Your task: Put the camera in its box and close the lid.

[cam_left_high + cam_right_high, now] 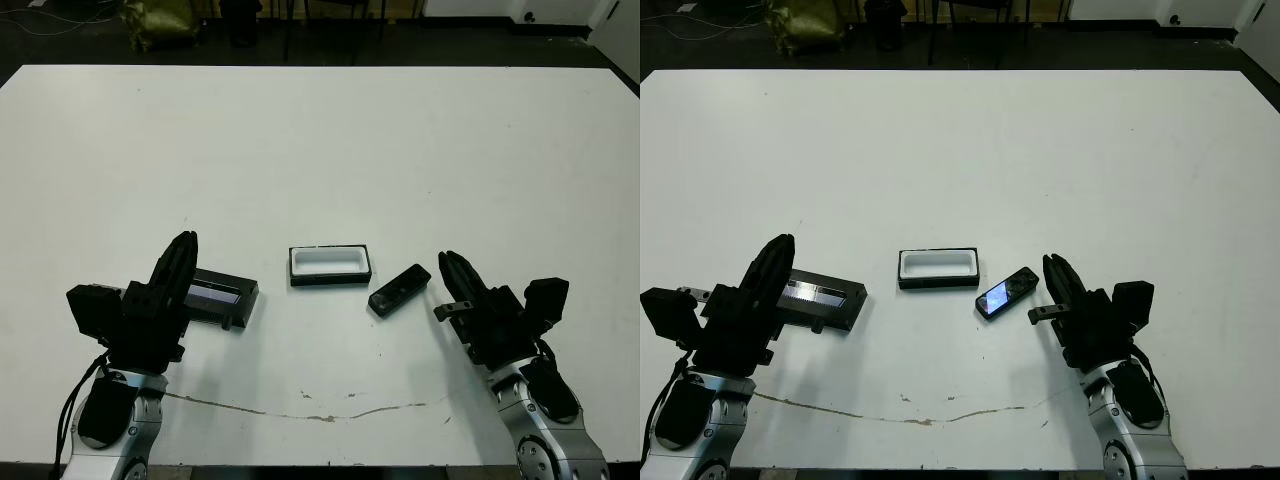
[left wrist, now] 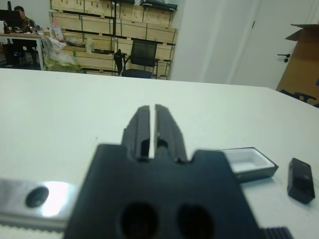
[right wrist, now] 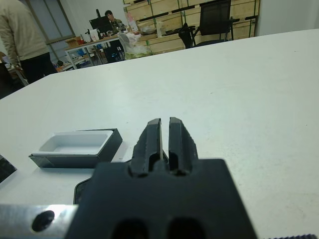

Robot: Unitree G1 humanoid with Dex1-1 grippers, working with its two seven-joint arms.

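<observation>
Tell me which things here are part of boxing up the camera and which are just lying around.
Part of the job:
camera
box
lid
left gripper and right gripper, both shut and holding nothing

Just lying about:
nothing else on the white table; office chair and shelves beyond it

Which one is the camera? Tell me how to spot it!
Look at the white table, near the front, between the robot's arms. Right of the white-lined box lies the camera, a slim black bar lying slantwise. Like the lid, it has a bluish patch.
</observation>
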